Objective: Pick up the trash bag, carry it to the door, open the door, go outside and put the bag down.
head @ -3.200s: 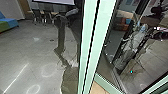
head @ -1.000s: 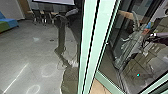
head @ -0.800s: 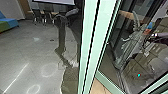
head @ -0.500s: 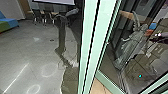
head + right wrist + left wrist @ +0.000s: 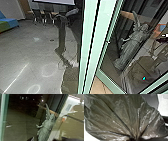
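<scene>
Reflections shifted on glass door; statue clearer.

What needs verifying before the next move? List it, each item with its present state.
1. Translucent olive-brown plastic trash bag in the left wrist camera's sight: ok.
2. Its folds drawn together into a bunch: ok.
3. Pale-green-framed glass door open wide enough to pass: cannot tell.
4. Grey winged statue visible to the head and right wrist cameras: ok.
5. Statue clear of the robot's path: cannot tell.
</scene>
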Tool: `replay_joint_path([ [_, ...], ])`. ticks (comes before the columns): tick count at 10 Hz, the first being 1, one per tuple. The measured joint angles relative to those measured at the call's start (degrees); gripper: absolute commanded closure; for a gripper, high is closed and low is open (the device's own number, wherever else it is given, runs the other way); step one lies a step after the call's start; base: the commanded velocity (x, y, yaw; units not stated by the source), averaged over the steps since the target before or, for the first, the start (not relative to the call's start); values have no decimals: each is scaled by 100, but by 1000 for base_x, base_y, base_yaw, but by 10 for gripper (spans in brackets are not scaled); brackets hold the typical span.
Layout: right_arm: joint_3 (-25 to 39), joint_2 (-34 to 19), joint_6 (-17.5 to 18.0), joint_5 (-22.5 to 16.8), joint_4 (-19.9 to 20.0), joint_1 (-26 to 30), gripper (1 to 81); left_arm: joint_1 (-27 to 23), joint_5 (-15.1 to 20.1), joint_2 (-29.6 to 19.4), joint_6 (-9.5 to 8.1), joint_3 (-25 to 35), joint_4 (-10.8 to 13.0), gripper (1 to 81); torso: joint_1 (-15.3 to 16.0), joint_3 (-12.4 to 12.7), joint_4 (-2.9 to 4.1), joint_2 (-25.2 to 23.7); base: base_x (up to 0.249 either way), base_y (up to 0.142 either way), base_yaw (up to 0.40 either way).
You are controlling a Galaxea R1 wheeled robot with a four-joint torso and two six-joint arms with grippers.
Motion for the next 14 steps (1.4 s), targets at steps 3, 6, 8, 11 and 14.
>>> replay_joint_path([
  [3,155,-424,-35,286,-44,-107,10,0,0,20,2,-2,0,811,-2,0,0,0,0,0,0],
  [6,210,-621,-37,262,-49,-113,10,2,4,32,2,-2,0,811,-2,0,0,0,0,0,0],
  [8,210,-629,-4,96,-44,-127,10,2,1,32,2,-2,0,811,-2,0,0,0,0,0,0],
  [11,78,-236,55,-558,712,-364,10,2,1,32,2,-2,-2,811,-2,0,0,0,0,0,0],
  [14,276,527,69,-969,2238,-1090,10,2,1,30,5,-2,-2,811,0,0,0,0,0,0,0],
])
